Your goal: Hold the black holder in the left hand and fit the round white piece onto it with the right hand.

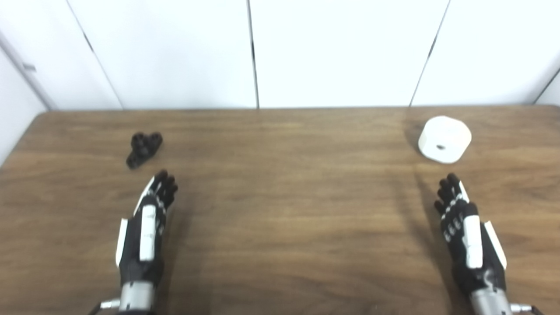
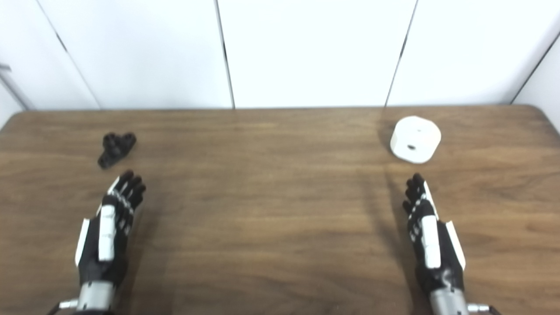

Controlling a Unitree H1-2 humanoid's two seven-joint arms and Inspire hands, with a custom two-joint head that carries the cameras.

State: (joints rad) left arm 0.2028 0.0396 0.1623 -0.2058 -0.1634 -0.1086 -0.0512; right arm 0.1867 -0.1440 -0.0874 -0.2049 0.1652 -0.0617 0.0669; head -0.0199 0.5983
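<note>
Holder (image 1: 143,149) blk, knobby; piece (image 1: 444,139) white, round w/ small hole.

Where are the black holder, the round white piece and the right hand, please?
black holder (image 1: 143,149), left eye view, middle of its body
round white piece (image 1: 445,139), left eye view, its near side wall
right hand (image 2: 431,234), right eye view, back of the hand

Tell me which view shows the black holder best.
The left eye view: the black holder sits further in from the picture's edge and looks slightly larger. The right eye view shows it too, nearer the left edge, untouched on the table.
</note>
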